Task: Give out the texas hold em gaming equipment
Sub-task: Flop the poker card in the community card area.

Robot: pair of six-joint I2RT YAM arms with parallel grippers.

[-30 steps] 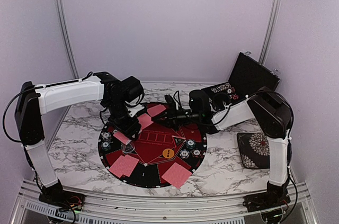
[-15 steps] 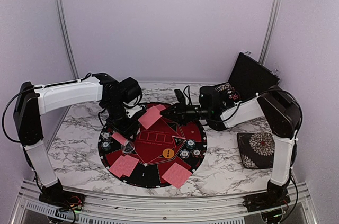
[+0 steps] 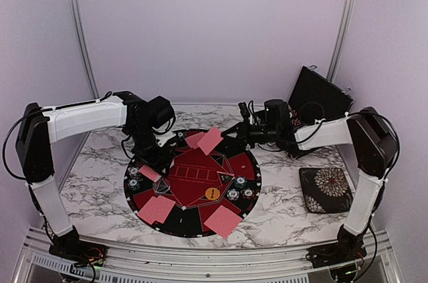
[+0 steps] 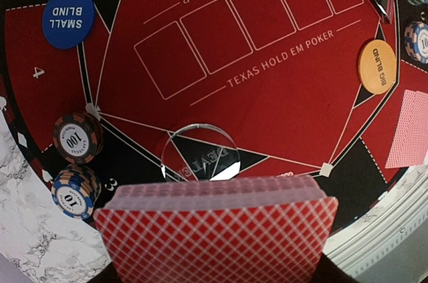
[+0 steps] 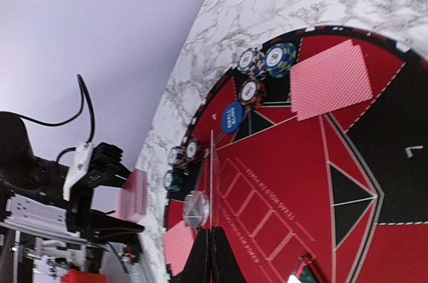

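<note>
A round red-and-black poker mat (image 3: 200, 189) lies on a marble-patterned table (image 3: 281, 209) enclosed by pale lilac walls. The left gripper (image 3: 155, 168), jaws partly spread, grips a deck of red-backed cards (image 4: 217, 236), its long axis level across the wrist view. The right gripper (image 3: 231, 134), pinched closed, holds one card (image 3: 210, 140) tilted above the mat's far edge.

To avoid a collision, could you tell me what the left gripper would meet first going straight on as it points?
Probably the clear dealer disc on the poker mat, just beyond the card deck that the left gripper holds; depth is unclear.
</note>
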